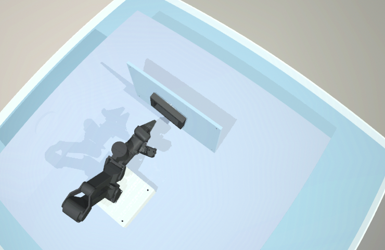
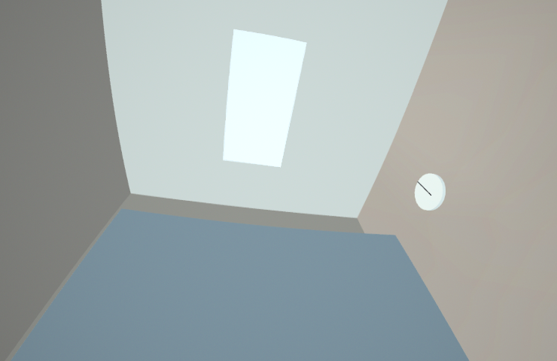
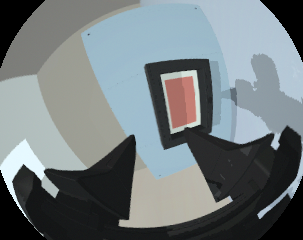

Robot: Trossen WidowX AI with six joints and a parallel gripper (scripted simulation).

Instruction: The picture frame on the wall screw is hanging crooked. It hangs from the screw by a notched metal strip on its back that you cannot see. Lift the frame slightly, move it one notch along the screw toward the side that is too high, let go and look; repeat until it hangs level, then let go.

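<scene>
End effector [image 1: 155, 121] [image 3: 161, 132]: released, fingers spread, apart from frame. Picture frame [image 1: 167, 109] [image 3: 153, 100]: against upright light-blue panel [image 1: 199, 126] [image 3: 126, 55], ahead of the fingertips. Levelness: cannot tell.

1. The pale lilac desk [image 1: 257, 176] has one corner near the top of the overhead view and another at the right.
2. Light blue floor [image 1: 331, 191] shows beyond its edges, with darker shadow bands along the upper-left and upper-right edges.
3. A white strip [image 1: 367, 221] borders the floor, well apart from the desk's right corner.
4. Past the strip, the surroundings are beige beyond the upper-left edge, grayer beyond the upper-right.
5. Seen from outside, a dark gray wall [image 2: 44, 127] stands at left and a beige wall [image 2: 500, 106] at right.
6. The beige wall carries a round white clock [image 2: 428, 195] with one dark hand.
7. A bright rectangular light [image 2: 260, 101] [image 3: 26, 151] is set in the pale ceiling [image 2: 168, 106] [image 3: 13, 115].
</scene>
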